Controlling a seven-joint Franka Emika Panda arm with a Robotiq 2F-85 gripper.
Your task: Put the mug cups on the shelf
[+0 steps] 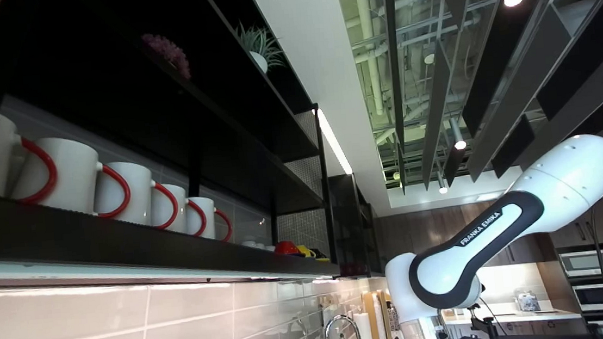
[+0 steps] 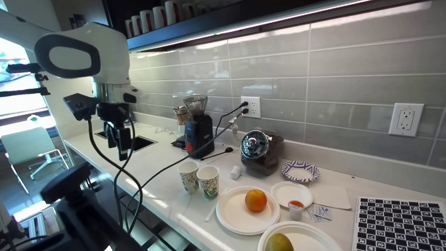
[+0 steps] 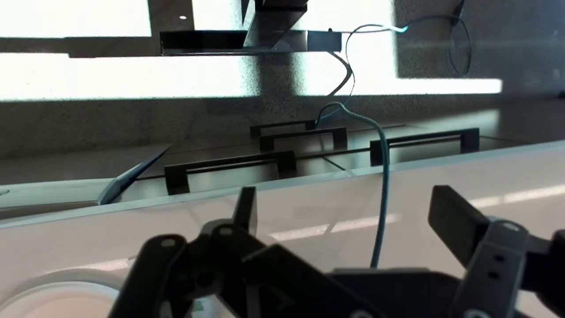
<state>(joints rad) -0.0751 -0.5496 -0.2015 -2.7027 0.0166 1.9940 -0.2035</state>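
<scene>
Two whitish paper cups with dark and green markings, the mug cups, stand upright side by side on the counter in an exterior view: the left cup (image 2: pixel 188 177) and the right cup (image 2: pixel 209 182). A bit of white with green shows behind the gripper in the wrist view (image 3: pixel 202 306). The dark shelf (image 1: pixel 121 234) runs along the wall above, also in an exterior view (image 2: pixel 195 28). My gripper (image 2: pixel 118 143) points down above the counter, left of and apart from the cups. In the wrist view (image 3: pixel 348 214) its fingers are wide apart with nothing between them.
White red-handled mugs (image 1: pixel 70 173) line the shelf, with a red item (image 1: pixel 286 248) further along. On the counter are a coffee grinder (image 2: pixel 199 134), a dark jar (image 2: pixel 270 157), a plate with an orange (image 2: pixel 230 223) and a checkered board (image 2: pixel 400 223). Black cables (image 2: pixel 174 162) hang near the gripper.
</scene>
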